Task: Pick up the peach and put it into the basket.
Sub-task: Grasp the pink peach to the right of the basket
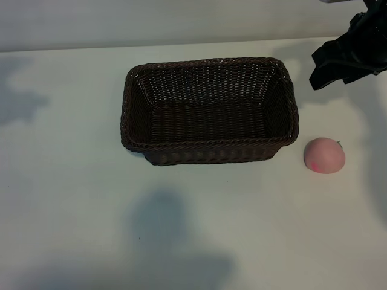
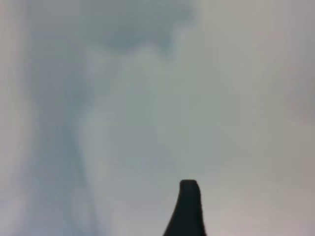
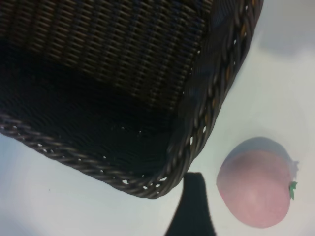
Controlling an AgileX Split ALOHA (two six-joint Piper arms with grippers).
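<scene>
The peach (image 1: 325, 155) lies on the white table just right of the basket (image 1: 208, 148), near its front right corner and apart from it. It is pink with a small stem. The dark brown wicker basket sits at the table's middle with nothing inside. My right gripper (image 1: 320, 69) hovers at the back right, beyond the peach and beside the basket's far right corner. It is open and holds nothing. In the right wrist view one finger (image 3: 194, 201) shows between the basket's corner (image 3: 197, 142) and the peach (image 3: 256, 184). A dark part (image 2: 188, 209) of my left gripper shows over bare table.
White table (image 1: 72, 199) spreads to the left and front of the basket. Soft shadows lie on it at the front centre and far left. A pale wall runs along the back edge.
</scene>
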